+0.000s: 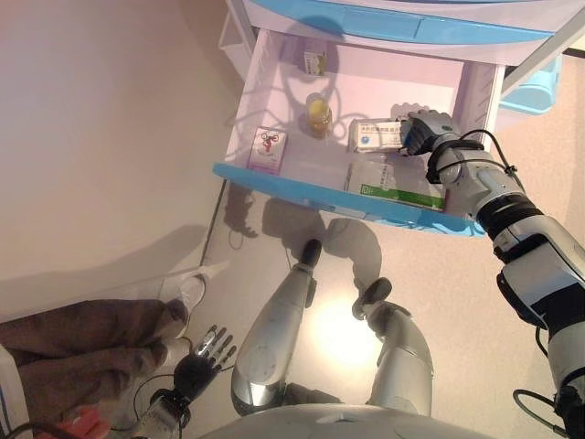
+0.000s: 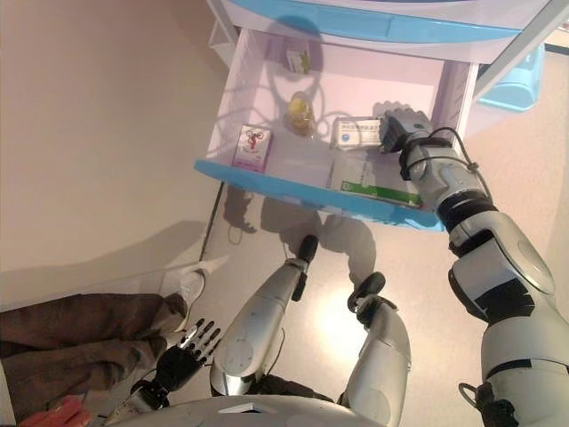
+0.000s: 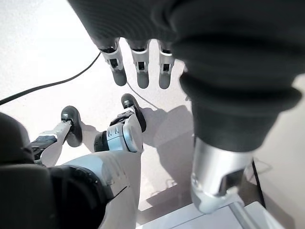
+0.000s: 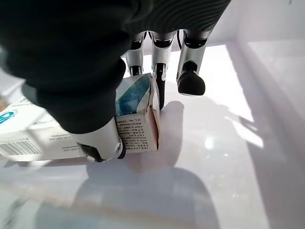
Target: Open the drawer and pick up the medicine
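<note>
The pale drawer with a blue front (image 1: 302, 187) stands pulled out. Inside lies a white and blue medicine box (image 1: 375, 135), near the right wall. My right hand (image 1: 422, 131) reaches into the drawer at that box's right end. In the right wrist view the thumb (image 4: 102, 143) presses one side of the box (image 4: 138, 126) and the fingers (image 4: 159, 78) curl over the other side. The box looks low over the drawer floor. My left hand (image 1: 203, 357) hangs open well above the floor at lower left, away from the drawer.
Also in the drawer are a green and white box (image 1: 393, 180), a pink box (image 1: 267, 149), a small yellow bottle (image 1: 318, 116) and a little pack (image 1: 314, 61) at the back. A person's trouser legs (image 1: 82, 352) and white shoe (image 1: 187, 291) are at lower left.
</note>
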Robot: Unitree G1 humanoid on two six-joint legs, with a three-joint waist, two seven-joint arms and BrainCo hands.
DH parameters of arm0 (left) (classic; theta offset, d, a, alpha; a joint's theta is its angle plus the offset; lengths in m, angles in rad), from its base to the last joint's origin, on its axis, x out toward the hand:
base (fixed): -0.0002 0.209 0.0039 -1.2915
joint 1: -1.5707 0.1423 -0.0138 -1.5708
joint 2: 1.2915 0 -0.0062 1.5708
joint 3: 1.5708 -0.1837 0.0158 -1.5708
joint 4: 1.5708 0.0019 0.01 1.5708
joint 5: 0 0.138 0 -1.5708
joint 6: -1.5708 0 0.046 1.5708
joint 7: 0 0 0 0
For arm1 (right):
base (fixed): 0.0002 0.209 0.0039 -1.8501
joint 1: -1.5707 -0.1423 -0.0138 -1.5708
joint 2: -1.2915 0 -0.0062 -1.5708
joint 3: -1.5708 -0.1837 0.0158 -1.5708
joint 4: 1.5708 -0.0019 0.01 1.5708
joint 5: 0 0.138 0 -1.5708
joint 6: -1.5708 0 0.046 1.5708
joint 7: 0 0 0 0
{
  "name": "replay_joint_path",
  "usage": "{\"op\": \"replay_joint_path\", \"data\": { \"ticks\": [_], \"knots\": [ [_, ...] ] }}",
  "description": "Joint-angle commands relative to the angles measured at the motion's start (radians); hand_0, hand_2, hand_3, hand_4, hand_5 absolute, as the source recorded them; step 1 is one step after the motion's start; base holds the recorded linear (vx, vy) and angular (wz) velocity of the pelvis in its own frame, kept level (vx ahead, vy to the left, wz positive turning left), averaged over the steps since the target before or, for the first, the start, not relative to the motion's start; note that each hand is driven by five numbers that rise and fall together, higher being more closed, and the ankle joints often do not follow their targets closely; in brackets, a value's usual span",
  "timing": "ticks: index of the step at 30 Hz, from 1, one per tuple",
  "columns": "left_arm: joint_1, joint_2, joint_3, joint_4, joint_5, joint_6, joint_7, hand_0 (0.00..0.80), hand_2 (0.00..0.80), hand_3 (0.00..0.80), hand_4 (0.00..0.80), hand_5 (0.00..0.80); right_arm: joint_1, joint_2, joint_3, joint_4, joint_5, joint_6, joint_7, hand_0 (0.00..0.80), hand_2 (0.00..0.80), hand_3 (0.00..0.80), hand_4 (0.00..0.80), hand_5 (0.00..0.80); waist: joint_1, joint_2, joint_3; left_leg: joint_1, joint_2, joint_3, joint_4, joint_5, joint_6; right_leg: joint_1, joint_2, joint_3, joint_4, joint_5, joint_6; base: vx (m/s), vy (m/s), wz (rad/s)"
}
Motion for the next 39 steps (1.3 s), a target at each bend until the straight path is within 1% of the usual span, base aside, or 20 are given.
{"op": "replay_joint_path", "data": {
  "ticks": [1, 4, 6, 9, 10, 15, 20, 26, 30, 34, 36, 39],
  "knots": [
    [0.051, 0.022, 0.003, 0.017, 0.017, -0.021, -0.006, 0.000, 0.000, 0.000, 0.000, 0.000, 0.002, -0.054, -0.010, -0.092, 0.007, -0.022, -0.023, 0.800, 0.800, 0.800, 0.800, 0.800, 0.000, 0.018, 0.019, 0.109, -0.005, 0.093, -0.079, -0.132, 0.035, 0.030, 0.004, 0.028, 0.068, 0.010, 0.060, -0.016, -0.036, -0.07],
    [0.051, 0.021, 0.017, 0.015, 0.021, -0.019, -0.001, 0.000, 0.000, 0.000, 0.000, 0.000, 0.032, -0.076, -0.033, -0.174, 0.023, -0.022, -0.033, 0.800, 0.800, 0.800, 0.800, 0.800, -0.018, 0.007, 0.019, 0.129, 0.001, 0.104, -0.088, -0.136, 0.033, 0.047, 0.009, 0.038, 0.055, 0.013, 0.065, -0.011, -0.035, -0.20],
    [0.051, 0.021, 0.028, 0.016, 0.020, -0.017, 0.001, 0.000, 0.000, 0.000, 0.000, 0.000, 0.061, -0.090, -0.059, -0.228, 0.024, -0.035, -0.043, 0.800, 0.800, 0.800, 0.800, 0.800, -0.032, -0.001, 0.019, 0.146, 0.004, 0.111, -0.098, -0.137, 0.032, 0.060, 0.014, 0.046, 0.042, 0.018, 0.069, -0.006, -0.031, -0.25],
    [0.048, 0.022, 0.049, 0.023, 0.027, -0.012, 0.000, 0.000, 0.000, 0.000, 0.000, 0.000, 0.110, -0.111, -0.109, -0.320, 0.033, -0.067, -0.045, 0.800, 0.800, 0.800, 0.800, 0.800, -0.052, -0.011, 0.019, 0.171, 0.006, 0.116, -0.107, -0.140, 0.031, 0.080, 0.020, 0.059, 0.026, 0.023, 0.074, -0.024, -0.036, -0.19],
    [0.043, 0.019, 0.056, 0.025, 0.029, -0.013, -0.001, 0.000, 0.000, 0.000, 0.000, 0.000, 0.121, -0.118, -0.127, -0.355, 0.027, -0.072, -0.044, 0.800, 0.800, 0.800, 0.800, 0.800, -0.057, -0.012, 0.019, 0.161, 0.009, 0.121, -0.117, -0.115, 0.036, 0.075, 0.024, 0.050, 0.007, 0.047, 0.062, -0.067, -0.032, -0.25],
    [0.047, 0.009, 0.096, 0.039, 0.049, -0.012, 0.000, 0.000, 0.000, 0.000, 0.000, 0.000, 0.251, -0.140, -0.248, -0.584, 0.005, -0.129, -0.039, 0.800, 0.800, 0.800, 0.800, 0.800, -0.096, -0.029, 0.019, 0.214, 0.010, 0.137, -0.141, -0.119, 0.036, 0.118, 0.034, 0.074, -0.020, 0.058, 0.077, -0.014, -0.033, -0.14],
    [0.042, -0.005, 0.122, 0.059, 0.068, -0.016, -0.003, 0.000, 0.000, 0.000, 0.000, 0.000, 0.340, -0.181, -0.335, -0.791, 0.013, -0.189, -0.016, 0.800, 0.800, 0.800, 0.800, 0.800, -0.126, -0.036, 0.019, 0.282, 0.007, 0.153, -0.180, -0.120, 0.033, 0.173, 0.043, 0.094, -0.053, 0.062, 0.090, -0.008, -0.017, -0.18],
    [0.052, -0.021, 0.146, 0.081, 0.094, -0.021, -0.006, 0.000, 0.000, 0.000, 0.000, 0.000, 0.403, -0.217, -0.426, -1.010, 0.073, -0.267, 0.044, 0.800, 0.800, 0.800, 0.800, 0.800, -0.149, -0.045, -0.021, 0.340, 0.008, 0.164, -0.234, -0.117, 0.024, 0.223, 0.055, 0.109, -0.098, 0.063, 0.105, 0.014, -0.006, -0.15],
    [0.059, -0.033, 0.160, 0.098, 0.106, -0.023, 0.005, 0.000, 0.000, 0.000, 0.000, 0.000, 0.436, -0.222, -0.487, -1.151, 0.150, -0.297, 0.092, 0.800, 0.800, 0.800, 0.800, 0.800, -0.157, -0.054, -0.059, 0.373, 0.007, 0.169, -0.273, -0.110, 0.017, 0.258, 0.062, 0.109, -0.133, 0.067, 0.113, 0.031, -0.002, -0.05],
    [0.063, -0.042, 0.166, 0.110, 0.131, -0.026, 0.016, 0.000, 0.000, 0.000, 0.000, 0.000, 0.443, -0.225, -0.525, -1.237, 0.230, -0.298, 0.124, 0.800, 0.800, 0.800, 0.800, 0.800, -0.160, -0.063, -0.093, 0.404, 0.004, 0.168, -0.297, -0.110, 0.015, 0.287, 0.068, 0.109, -0.155, 0.064, 0.117, 0.043, -0.005, -0.07],
    [0.067, -0.047, 0.171, 0.119, 0.136, -0.028, 0.027, 0.000, 0.000, 0.000, 0.000, 0.000, 0.437, -0.225, -0.541, -1.272, 0.270, -0.281, 0.138, 0.800, 0.800, 0.800, 0.800, 0.800, -0.159, -0.069, -0.114, 0.422, 0.003, 0.166, -0.311, -0.110, 0.013, 0.307, 0.072, 0.106, -0.168, 0.059, 0.118, 0.059, -0.007, -0.07],
    [0.073, -0.049, 0.179, 0.127, 0.152, -0.026, 0.049, 0.000, 0.000, 0.000, 0.000, 0.000, 0.423, -0.227, -0.559, -1.301, 0.317, -0.253, 0.129, 0.800, 0.800, 0.800, 0.800, 0.800, -0.155, -0.079, -0.145, 0.444, 0.003, 0.161, -0.330, -0.105, 0.010, 0.331, 0.078, 0.106, -0.179, 0.062, 0.120, 0.072, -0.014, -0.05]
  ]
}}
